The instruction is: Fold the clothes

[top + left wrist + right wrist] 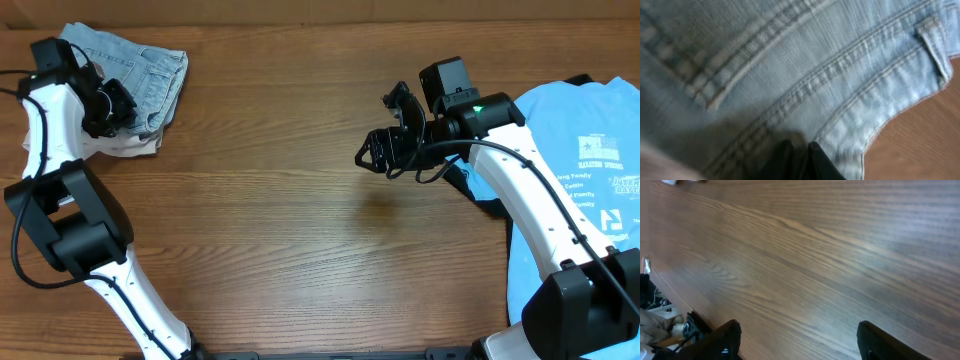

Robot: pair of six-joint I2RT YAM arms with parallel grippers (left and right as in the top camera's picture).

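Note:
Folded light-wash denim jeans (150,70) lie at the table's far left corner on top of a beige garment (125,145). My left gripper (112,105) rests on the jeans; in the left wrist view its fingers (799,150) are together against the denim (805,65), with seams and a belt loop showing. Whether cloth is pinched between them I cannot tell. My right gripper (380,150) is open and empty above bare wood at mid-table, fingers wide apart in the right wrist view (797,335). A sky-blue white-printed T-shirt (580,140) lies at the right over a black garment (462,180).
The wooden table (300,230) spreads between the two piles. The right arm crosses over the T-shirt's left edge. In the right wrist view the table's edge and some clutter beyond it (655,315) show at lower left.

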